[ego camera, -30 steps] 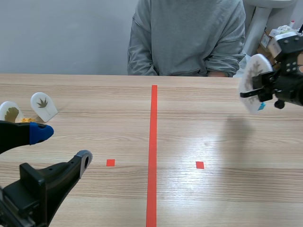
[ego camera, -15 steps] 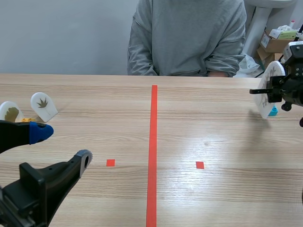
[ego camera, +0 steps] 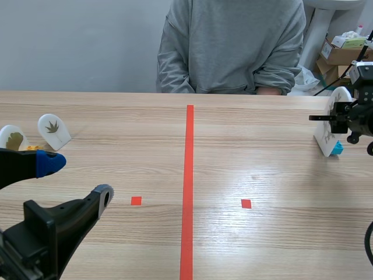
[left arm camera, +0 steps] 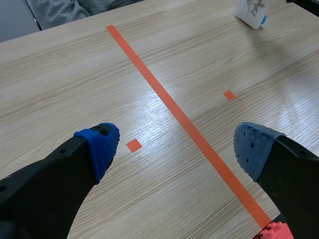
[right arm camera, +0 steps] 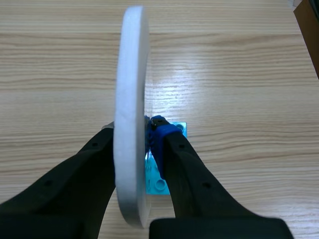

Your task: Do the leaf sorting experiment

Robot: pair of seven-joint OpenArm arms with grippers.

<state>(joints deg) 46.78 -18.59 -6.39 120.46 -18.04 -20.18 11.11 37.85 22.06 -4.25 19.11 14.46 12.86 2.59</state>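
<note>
Table [ego camera: 250, 163]: gripped leaf card [ego camera: 324, 139], person [ego camera: 233, 46], perhaps boxes [ego camera: 344, 51]

**White cards, black arms, pale wood, orange-red marks**

The gripped card [right arm camera: 130, 99] is white, with a dark leaf print on its face and a light blue base [right arm camera: 155, 181]. The dark-leaf card [ego camera: 53, 129] is white with a dark brown leaf. The gold-leaf card [ego camera: 10, 137] is white with an olive-gold leaf, beside a yellow piece [ego camera: 32, 148]. The right gripper [right arm camera: 133, 130] and left gripper [left arm camera: 177, 147] are black, with blue dotted pads [left arm camera: 102, 144]. The table [ego camera: 262, 175] is pale grained wood marked with 1 orange-red line [ego camera: 187, 186] and 2 orange-red squares. The sweatshirt [ego camera: 230, 46] is grey and the studded brick [left arm camera: 271, 233] red.
</note>
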